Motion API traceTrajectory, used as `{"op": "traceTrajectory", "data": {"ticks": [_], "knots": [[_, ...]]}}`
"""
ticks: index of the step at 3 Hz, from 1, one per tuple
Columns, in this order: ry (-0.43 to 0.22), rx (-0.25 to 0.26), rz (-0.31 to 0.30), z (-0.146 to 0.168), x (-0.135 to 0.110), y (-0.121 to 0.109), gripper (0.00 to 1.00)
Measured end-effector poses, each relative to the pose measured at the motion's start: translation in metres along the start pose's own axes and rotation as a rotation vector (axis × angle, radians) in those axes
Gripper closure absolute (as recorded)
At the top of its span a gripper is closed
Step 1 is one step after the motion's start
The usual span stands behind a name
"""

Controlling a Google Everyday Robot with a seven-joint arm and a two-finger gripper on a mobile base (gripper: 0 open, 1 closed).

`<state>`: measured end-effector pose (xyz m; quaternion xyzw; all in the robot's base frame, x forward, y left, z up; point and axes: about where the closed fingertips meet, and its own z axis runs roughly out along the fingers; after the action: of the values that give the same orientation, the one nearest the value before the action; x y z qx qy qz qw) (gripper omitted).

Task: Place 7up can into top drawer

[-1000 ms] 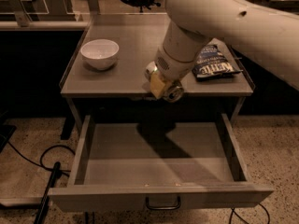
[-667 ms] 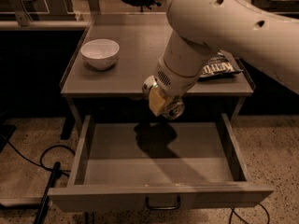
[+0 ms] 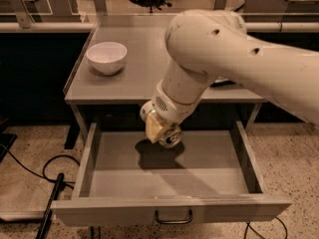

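Observation:
The top drawer (image 3: 209,171) stands pulled wide open below the grey tabletop (image 3: 134,39), with its flat front panel (image 3: 114,213) and dark U-shaped handle (image 3: 173,218) nearest the camera. My gripper (image 3: 162,132) hangs over the back middle of the drawer's inside, just below the tabletop's front edge. It is shut on the 7up can (image 3: 170,138), whose silver end shows between the yellowish fingers (image 3: 153,128). The can is held above the drawer floor and throws a shadow on it. My large white arm (image 3: 224,49) covers the right part of the tabletop.
A white bowl (image 3: 106,57) stands on the left of the tabletop. Black cables (image 3: 35,171) and a dark rod (image 3: 50,205) lie on the speckled floor to the drawer's left. Other furniture stands behind the table.
My gripper with the can has moved down and towards the camera, from the tabletop's front edge to over the inside of the open drawer.

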<state>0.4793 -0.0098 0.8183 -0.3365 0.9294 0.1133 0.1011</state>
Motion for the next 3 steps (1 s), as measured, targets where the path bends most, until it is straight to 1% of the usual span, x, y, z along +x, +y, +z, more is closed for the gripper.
{"op": "traceTrajectory", "data": {"ticks": [1,2,3], "knots": [[0.046,-0.092,0.021,0.049,0.005,0.022,1.00],[0.085,-0.157,0.033,0.083,0.002,0.033,1.00],[0.091,-0.162,0.035,0.086,0.003,0.033,1.00]]}}
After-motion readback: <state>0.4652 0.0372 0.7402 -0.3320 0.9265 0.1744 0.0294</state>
